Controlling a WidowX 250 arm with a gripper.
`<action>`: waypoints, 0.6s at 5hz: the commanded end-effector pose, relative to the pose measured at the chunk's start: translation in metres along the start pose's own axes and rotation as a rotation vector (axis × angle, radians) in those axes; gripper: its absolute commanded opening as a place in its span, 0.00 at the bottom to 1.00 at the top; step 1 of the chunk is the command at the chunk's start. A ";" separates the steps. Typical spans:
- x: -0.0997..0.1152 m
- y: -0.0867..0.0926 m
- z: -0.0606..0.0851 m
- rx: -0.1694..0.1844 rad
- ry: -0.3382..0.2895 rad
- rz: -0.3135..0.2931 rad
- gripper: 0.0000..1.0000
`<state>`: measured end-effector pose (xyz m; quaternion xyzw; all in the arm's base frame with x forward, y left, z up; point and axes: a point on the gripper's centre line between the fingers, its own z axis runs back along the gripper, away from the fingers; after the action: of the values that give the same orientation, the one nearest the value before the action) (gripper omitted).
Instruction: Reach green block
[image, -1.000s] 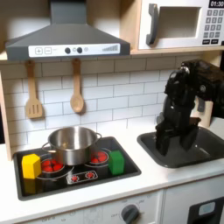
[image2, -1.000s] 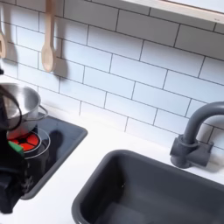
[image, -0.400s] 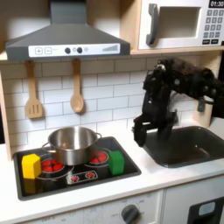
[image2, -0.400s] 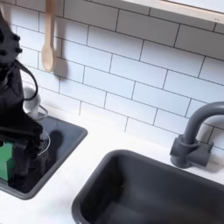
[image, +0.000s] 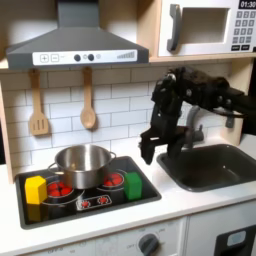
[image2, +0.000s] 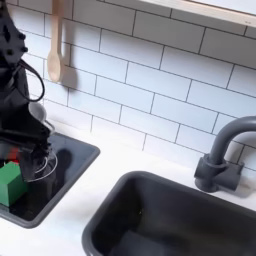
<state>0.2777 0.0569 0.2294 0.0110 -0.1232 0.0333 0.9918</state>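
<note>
White subway tile backs a toy kitchen counter where a black stovetop (image: 85, 195) sits beside a dark sink (image: 215, 165). Above the counter between them, the black gripper (image: 152, 148) hangs from its arm, fingers pointing down; they are wide open. The green block (image: 133, 184) stands upright on the stovetop's corner, below the gripper and a little toward the first exterior view's left, with clear air between them. In the second exterior view the gripper (image2: 30, 150) hovers just above and behind the green block (image2: 11, 183), close but not touching. Farther from the gripper, toward the first exterior view's left, a steel pot (image: 82, 164) rests on the burners, and a yellow block (image: 36, 189) stands at the stovetop's far corner. Two wooden utensils (image: 88, 104) hang on the wall under the range hood (image: 75, 45). A grey faucet (image2: 226, 150) curves over the sink in the second exterior view.
</note>
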 end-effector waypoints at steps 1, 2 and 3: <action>0.025 0.012 -0.015 0.028 -0.016 0.032 1.00; 0.033 0.016 -0.022 0.035 -0.021 0.034 1.00; 0.035 0.022 -0.030 0.051 -0.014 0.031 1.00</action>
<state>0.3168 0.0810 0.2094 0.0332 -0.1291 0.0520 0.9897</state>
